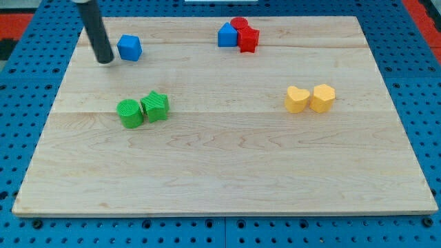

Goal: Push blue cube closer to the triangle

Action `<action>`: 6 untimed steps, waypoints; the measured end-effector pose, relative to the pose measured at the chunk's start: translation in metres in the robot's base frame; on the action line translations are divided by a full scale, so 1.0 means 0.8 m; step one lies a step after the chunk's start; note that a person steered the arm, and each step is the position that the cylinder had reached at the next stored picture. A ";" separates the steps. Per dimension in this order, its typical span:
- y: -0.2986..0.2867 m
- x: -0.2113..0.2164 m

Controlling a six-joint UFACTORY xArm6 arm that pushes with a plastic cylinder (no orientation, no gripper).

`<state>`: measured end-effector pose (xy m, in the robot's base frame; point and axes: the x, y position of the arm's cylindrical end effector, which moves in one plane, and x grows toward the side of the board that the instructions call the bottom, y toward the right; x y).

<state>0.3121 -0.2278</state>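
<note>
The blue cube (129, 47) sits on the wooden board near the view's top left. My tip (105, 60) rests on the board just left of the cube, a small gap apart. The blue triangle (227, 35) stands at the view's top centre, far to the cube's right, touching a red cylinder (239, 25) and a red star-like block (249, 40).
A green cylinder (129, 114) and a green star-shaped block (156, 106) sit together left of centre. A yellow heart-shaped block (297, 99) and a yellow hexagonal block (322, 98) sit together at the right. The wooden board (220, 172) lies on a blue pegboard.
</note>
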 end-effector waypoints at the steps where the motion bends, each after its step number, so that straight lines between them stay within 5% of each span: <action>1: 0.040 -0.022; 2: 0.097 -0.024; 4: 0.082 -0.053; 6: 0.255 -0.064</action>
